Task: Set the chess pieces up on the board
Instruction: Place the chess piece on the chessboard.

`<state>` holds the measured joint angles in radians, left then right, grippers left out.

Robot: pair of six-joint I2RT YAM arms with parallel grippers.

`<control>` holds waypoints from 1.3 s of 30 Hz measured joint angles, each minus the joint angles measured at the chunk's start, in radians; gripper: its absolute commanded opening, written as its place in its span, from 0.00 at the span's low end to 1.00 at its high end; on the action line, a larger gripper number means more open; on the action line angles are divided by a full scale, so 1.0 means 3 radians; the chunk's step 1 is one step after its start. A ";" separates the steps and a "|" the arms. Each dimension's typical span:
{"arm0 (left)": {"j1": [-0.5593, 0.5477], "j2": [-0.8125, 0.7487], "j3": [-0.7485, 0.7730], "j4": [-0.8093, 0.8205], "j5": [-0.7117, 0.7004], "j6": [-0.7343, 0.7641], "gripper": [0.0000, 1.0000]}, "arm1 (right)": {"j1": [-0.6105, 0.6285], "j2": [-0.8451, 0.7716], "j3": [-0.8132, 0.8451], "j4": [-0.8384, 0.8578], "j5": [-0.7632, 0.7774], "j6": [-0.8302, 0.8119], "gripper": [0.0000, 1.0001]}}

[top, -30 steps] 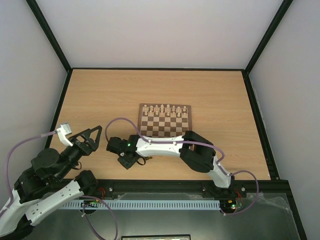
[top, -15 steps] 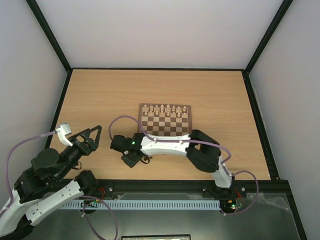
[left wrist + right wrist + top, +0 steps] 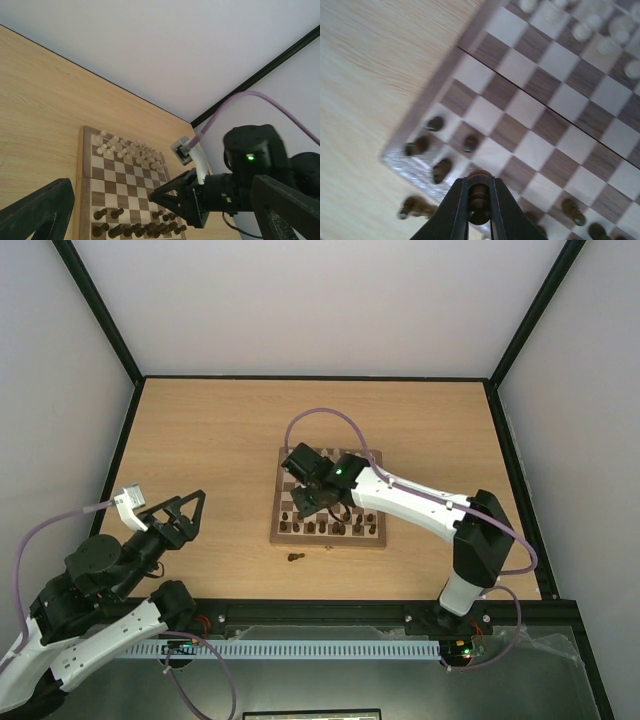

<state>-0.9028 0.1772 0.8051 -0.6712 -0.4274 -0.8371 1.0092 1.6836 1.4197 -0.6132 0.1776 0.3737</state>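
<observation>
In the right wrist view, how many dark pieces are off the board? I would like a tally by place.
Held dark piece, in the right pincer: 1
Loose dark piece, on the table: 1
Total: 2

The board (image 3: 127,172) lies mid-table (image 3: 200,440). The chess pieces (image 3: 320,528) stand on its 2 near rows, pale pieces (image 3: 127,149) on the 2 far rows. 1 stray piece (image 3: 294,558) lies on the table just before the board's near-left edge. The right gripper (image 3: 479,207), above the board's left half, clamps 1 held piece (image 3: 479,197).
</observation>
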 measured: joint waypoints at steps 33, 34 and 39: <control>0.0000 0.0092 -0.0069 0.0048 0.0000 0.0010 0.99 | -0.0244 0.0697 -0.0168 0.0118 -0.0169 -0.0175 0.18; 0.0000 0.0092 -0.0069 0.0048 0.0000 0.0010 0.99 | -0.0244 0.0698 -0.0168 0.0118 -0.0170 -0.0177 0.18; 0.0000 0.0092 -0.0069 0.0048 -0.0001 0.0010 0.99 | -0.0244 0.0701 -0.0168 0.0120 -0.0178 -0.0177 0.18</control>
<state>-0.9028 0.2047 0.7845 -0.6567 -0.4278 -0.8341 0.9360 1.8938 1.3693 -0.5774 0.1242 0.3206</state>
